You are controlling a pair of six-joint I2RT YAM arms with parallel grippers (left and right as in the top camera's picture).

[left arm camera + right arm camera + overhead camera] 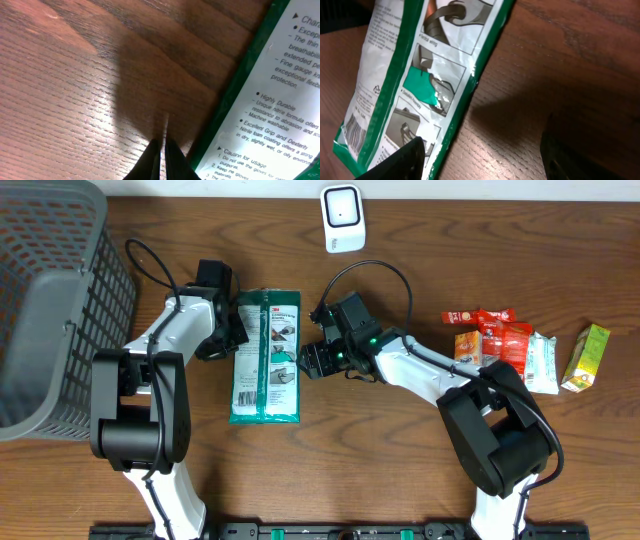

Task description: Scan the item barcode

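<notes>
The item, a flat green-and-white glove packet (265, 358), lies on the wooden table. Its printed back faces up, and a barcode (352, 132) shows near one corner in the right wrist view. The white scanner (342, 218) stands at the back of the table. My left gripper (230, 336) is at the packet's left edge. In the left wrist view it (161, 155) is shut on nothing, over bare wood beside the packet (270, 100). My right gripper (306, 361) is at the packet's right edge. It (485, 160) is open, one finger (400, 162) over the packet (420, 75) and the other over wood.
A grey mesh basket (50, 310) fills the far left. Several small snack packs (495, 340) and a green carton (587, 357) lie at the right. Cables loop from both arms behind the packet.
</notes>
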